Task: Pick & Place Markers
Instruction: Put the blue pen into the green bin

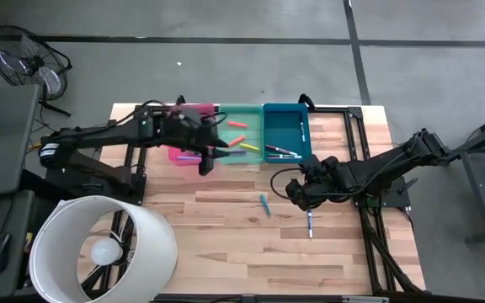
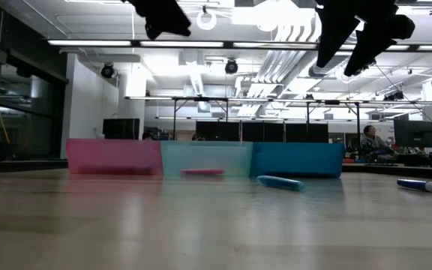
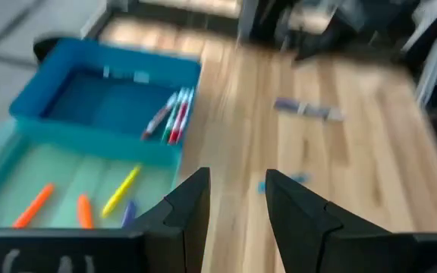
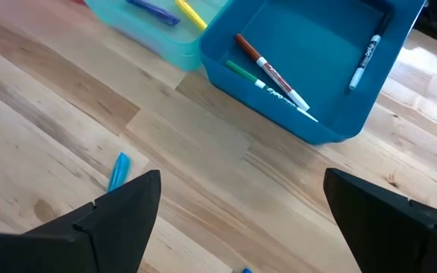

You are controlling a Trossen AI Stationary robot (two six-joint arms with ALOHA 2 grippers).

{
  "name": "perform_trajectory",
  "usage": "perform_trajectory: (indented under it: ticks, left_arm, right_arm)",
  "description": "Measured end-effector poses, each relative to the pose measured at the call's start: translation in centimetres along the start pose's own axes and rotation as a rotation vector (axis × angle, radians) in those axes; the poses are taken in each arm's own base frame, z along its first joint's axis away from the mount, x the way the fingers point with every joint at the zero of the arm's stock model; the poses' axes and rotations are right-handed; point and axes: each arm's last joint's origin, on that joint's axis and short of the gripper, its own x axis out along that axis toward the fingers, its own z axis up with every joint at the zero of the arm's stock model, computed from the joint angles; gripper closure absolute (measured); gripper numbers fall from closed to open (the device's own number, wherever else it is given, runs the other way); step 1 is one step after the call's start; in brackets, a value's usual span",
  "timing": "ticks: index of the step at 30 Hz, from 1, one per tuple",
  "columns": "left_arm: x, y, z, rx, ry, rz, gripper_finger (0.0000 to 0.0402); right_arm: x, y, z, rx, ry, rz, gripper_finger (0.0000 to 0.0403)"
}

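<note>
We're mid-sort: most markers already sit in the bins, w/ orange and yellow ones in the green bin (image 1: 241,135) and several in the blue bin (image 1: 286,130); two lie loose on the table (image 1: 226,236), a light-blue marker (image 1: 265,204) near centre and a dark-blue marker (image 1: 310,224) to its right. Right gripper (image 1: 297,195) hovers above the bare wood between those two, jaws spread fully wide, nothing in them. Left gripper (image 1: 207,162) hangs at the front edge of the pink bin (image 1: 179,156), fingers (image 3: 192,201) partly apart; looks empty, though the wrist view is blurred. Next, we reckon: right arm drops onto the light-blue marker, jaws across its length, closes, then carries it to a bin.
</note>
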Motion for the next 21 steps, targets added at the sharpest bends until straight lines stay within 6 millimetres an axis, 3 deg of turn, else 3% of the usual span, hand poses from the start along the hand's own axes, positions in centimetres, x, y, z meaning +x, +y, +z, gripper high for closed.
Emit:
perform_trajectory:
  ticks: [14, 21]
  left_arm:
    - [-2.0, -2.5, -7.8, -0.148, -0.253, 0.018, 0.0275]
    - [-4.0, -3.4, -10.4, -0.171, -0.363, 0.089, 0.0275]
  right_arm:
    - [0.0, 0.1, 0.1, 0.006, -0.009, 0.009, 0.0045]
    - [0.0, 0.2, 0.1, 0.009, -0.011, 0.012, 0.0045]
